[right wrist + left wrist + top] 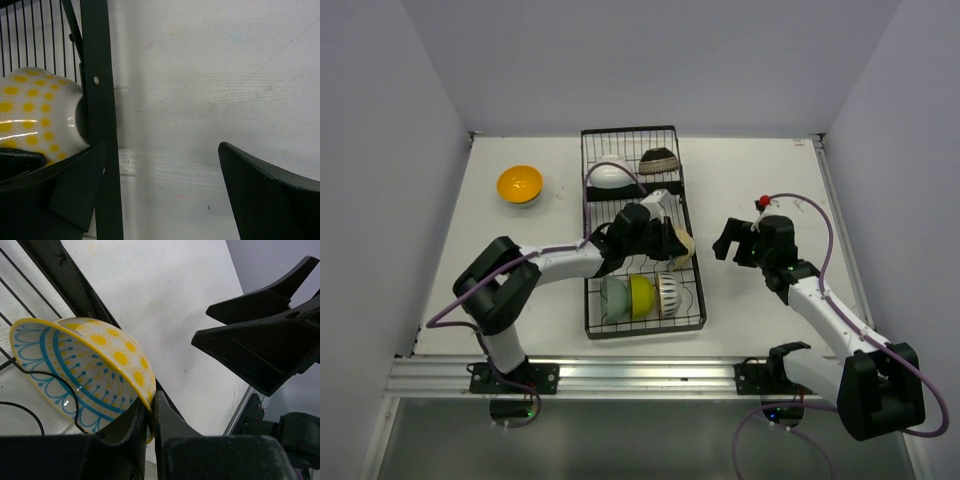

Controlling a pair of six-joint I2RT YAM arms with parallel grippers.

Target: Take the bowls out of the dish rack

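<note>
The step in hand is the grasp on one bowl. The left gripper (pixel 151 409) has its fingers (pixel 131 432) clamped on the rim of a round cream bowl (pixel 102 365), glazed with yellow sun-dots outside and blue line-work inside. In the overhead view this cream bowl (pixel 686 245) sits mid-frame, at the right side of the long black wire dish rack (pixel 628 130), and it is not yet lifted out.

The bowl stands on edge, tilted. In the left wrist view its mouth faces the lower left of the frame and its dome swells toward the upper right. The right wrist view shows only the dotted outside (pixel 35 107), so the underside seems to be turned toward the rack's right side. A round bowl has no long axis of its own. The rack's long axis runs from top to bottom of the overhead frame.

The right gripper (pixel 732 243) hangs just right of the rack with its fingers (pixel 85 175) wide apart and nothing between them.

The next move, as I judge it, is a lift steep enough to clear the rack's side bar (pixel 75 285), then a carry to the white surface (pixel 770 180). A rim pinch on a tilted bowl could let it swing.

An orange bowl (pixel 520 184) already lies on the surface at upper left. Left in the rack are:
- a white bowl (pixel 608 176)
- a dark brown patterned bowl (pixel 659 160)
- a pale green bowl (pixel 614 298)
- a yellow-green bowl (pixel 641 296)
- a black-striped white bowl (pixel 669 293)
</note>
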